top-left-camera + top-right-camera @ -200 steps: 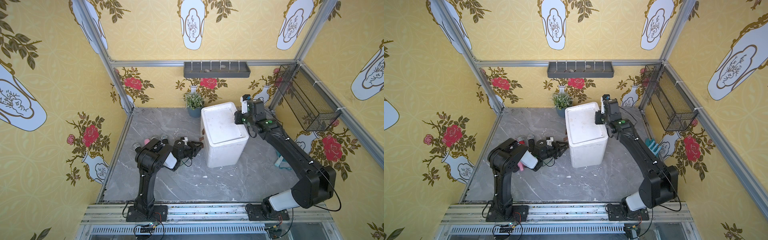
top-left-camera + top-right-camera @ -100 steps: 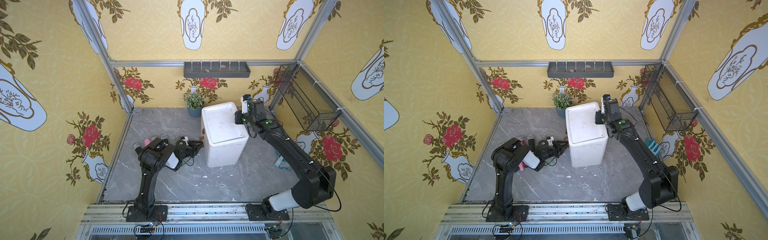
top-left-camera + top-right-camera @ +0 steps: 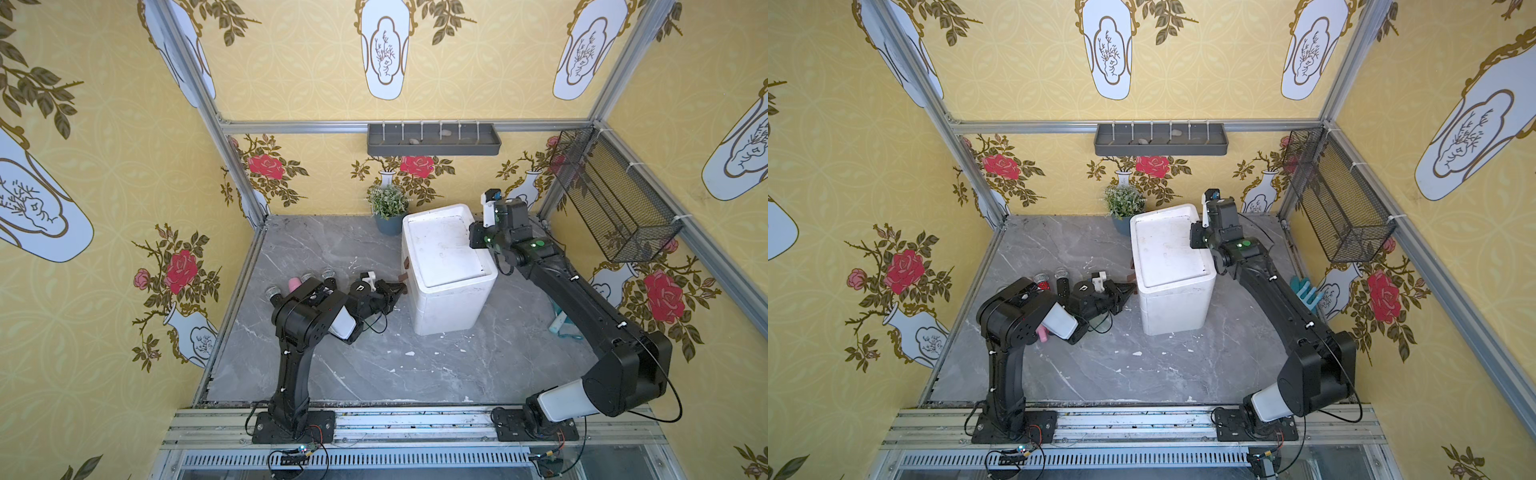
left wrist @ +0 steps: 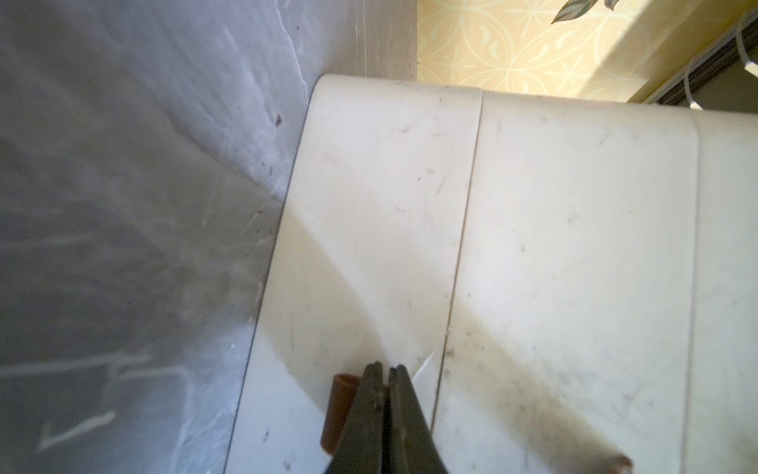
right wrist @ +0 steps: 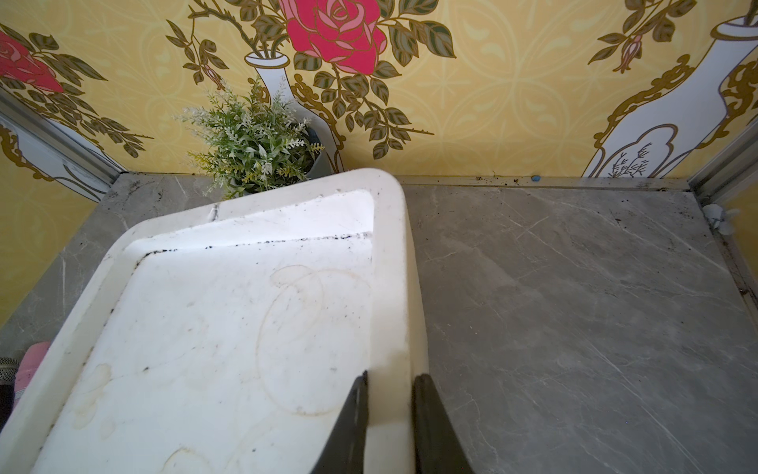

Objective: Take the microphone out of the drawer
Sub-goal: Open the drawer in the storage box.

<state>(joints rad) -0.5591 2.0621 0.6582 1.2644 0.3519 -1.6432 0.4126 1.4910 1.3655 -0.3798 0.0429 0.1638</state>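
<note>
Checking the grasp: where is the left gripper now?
Left of centre in both top views: the left gripper is at the cabinet's brown handle, jaws shut, microphones to its left.

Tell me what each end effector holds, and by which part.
The right end effector grips the white box by the raised rim of its top. The left end effector is shut at the brown handle; a hold cannot be told.

The white drawer unit [image 3: 446, 266] stands upright at the far middle of the counter [image 3: 332, 365], slightly skewed, its top scuffed and stained. Its drawer fronts face left, shut flush; a small brown handle [image 4: 338, 406] juts from one.
</note>
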